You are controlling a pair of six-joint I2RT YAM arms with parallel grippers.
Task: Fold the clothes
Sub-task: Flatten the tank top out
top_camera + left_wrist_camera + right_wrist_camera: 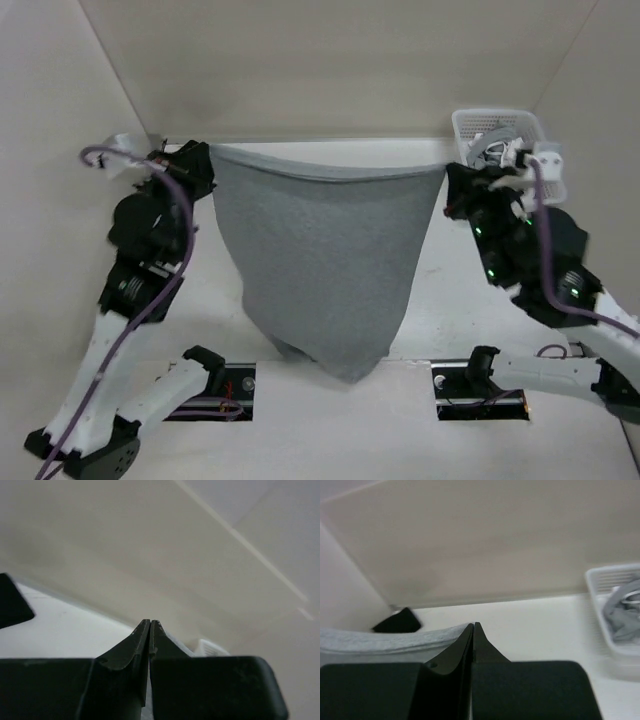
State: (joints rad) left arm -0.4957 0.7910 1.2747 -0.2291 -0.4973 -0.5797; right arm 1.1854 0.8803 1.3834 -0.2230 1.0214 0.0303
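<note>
the garment [320, 260] is held up in the air, left of the basket [470, 122], with its lower part drooping to a point that reaches down toward the table [420, 330]. its darker band [320, 172] is stretched nearly taut as the top edge, so the long axis runs straight out sideways from the basket. the right gripper [447, 182] is found just beside the basket, at the band's nearer end, and its jaws are pressed together on that corner; in the right wrist view the grey cloth [380, 641] is seen running off to the left from the closed fingers [465, 645]. the left gripper [207, 162] is placed well apart from the basket, at the band's far end, also pinched on the cloth, though little of it shows past the closed fingers [142, 642] in its own view. each arm is equally near its own corner. the next move is judged to turn on this: the cloth hangs below and between the jaws, so it would have to be lowered flat with the band kept straight.
</note>
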